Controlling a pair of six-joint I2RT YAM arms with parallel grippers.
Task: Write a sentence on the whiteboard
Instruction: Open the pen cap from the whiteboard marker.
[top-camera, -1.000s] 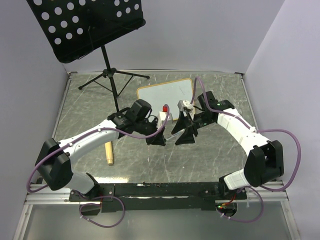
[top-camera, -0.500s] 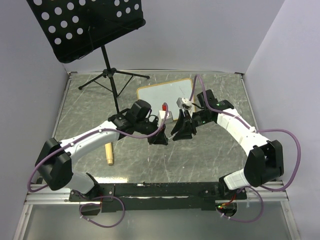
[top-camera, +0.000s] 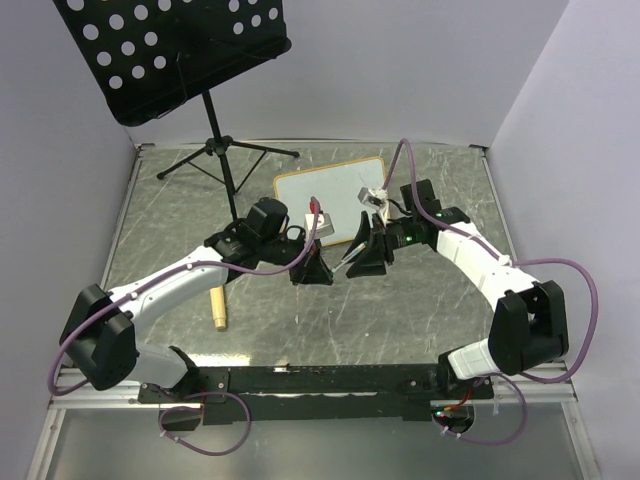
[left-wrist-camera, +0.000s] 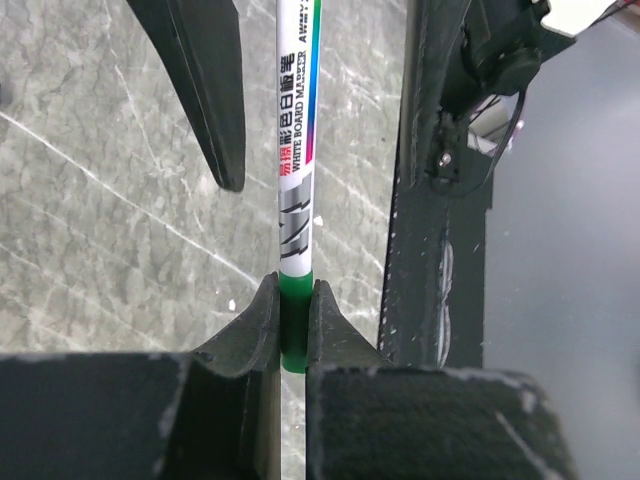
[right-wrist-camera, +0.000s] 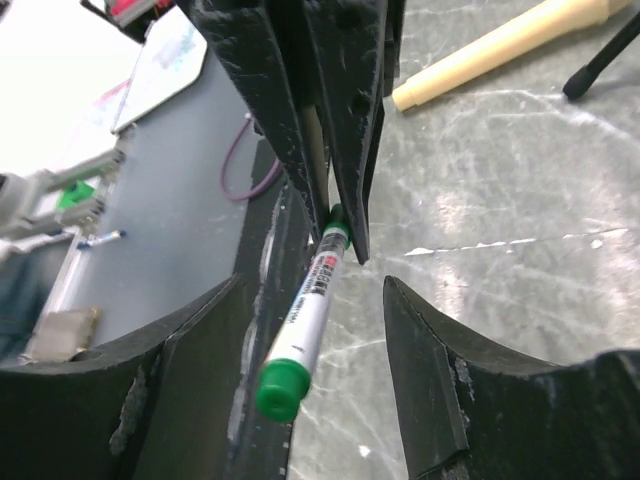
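**Firmly pinched: left pincer has the marker by its tail, right pincer stands open round the cap**

Both arms meet over the middle of the grey marbled table (top-camera: 420, 310), tip to tip. The left pincer (left-wrist-camera: 293, 300) is closed tight on the green rear end of a white-barrelled whiteboard marker (left-wrist-camera: 297, 150). Its two dark fingers (left-wrist-camera: 262, 315) press that end from either side, and the barrel runs straight out ahead of them.

From the right wrist, the marker (right-wrist-camera: 305, 310) comes slanting out of the left pincer's fingers (right-wrist-camera: 340, 110) toward the camera and ends in a green cap (right-wrist-camera: 280, 388). The right pincer (right-wrist-camera: 310, 330) faces it with its jaws apart, wider than the barrel. The cap sits in the gap between them, close to one jaw and with plain clearance from the other. I cannot tell whether it touches the nearer jaw.

In the overhead view, the left pincer (top-camera: 312, 270) and right pincer (top-camera: 365, 258) sit just beside each other. The whiteboard (top-camera: 330, 185) lies flat on the table beyond both of them, on the far side from the arm bases. It is apart from the fingertips and partly covered by the right wrist.

A cream-coloured rod (top-camera: 218, 305) lies on the table outward of the left pincer, beside that arm. The black perforated music stand (top-camera: 170, 50) rises farther off on the same side.
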